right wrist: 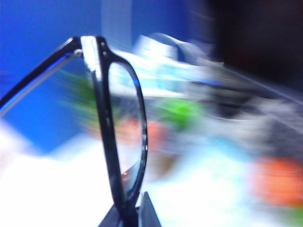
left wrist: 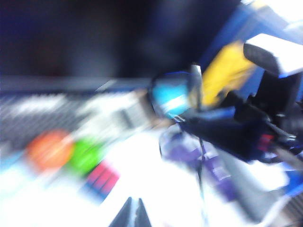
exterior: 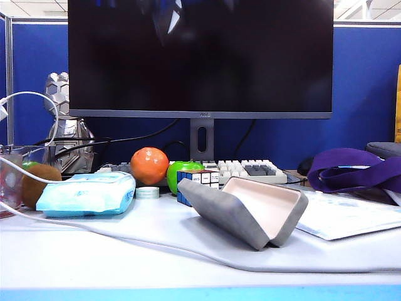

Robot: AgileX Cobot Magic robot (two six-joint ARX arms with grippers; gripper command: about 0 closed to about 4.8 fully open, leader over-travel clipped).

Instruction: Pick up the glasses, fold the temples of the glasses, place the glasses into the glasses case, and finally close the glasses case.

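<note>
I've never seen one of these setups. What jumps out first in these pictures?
The open grey glasses case sits mid-desk, pale lining showing, below a big dark monitor. Behind it are an orange and a green apple. In the right wrist view, the right pincer is shut on black-framed glasses, lifted off the desk.

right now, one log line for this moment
right pincer: shut on glasses | left pincer: shut, empty | temple: unfolded | case: open on desk

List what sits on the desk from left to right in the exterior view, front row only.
kiwi → light-blue tissue pack → orange → green apple → open grey glasses case → purple strap
</note>
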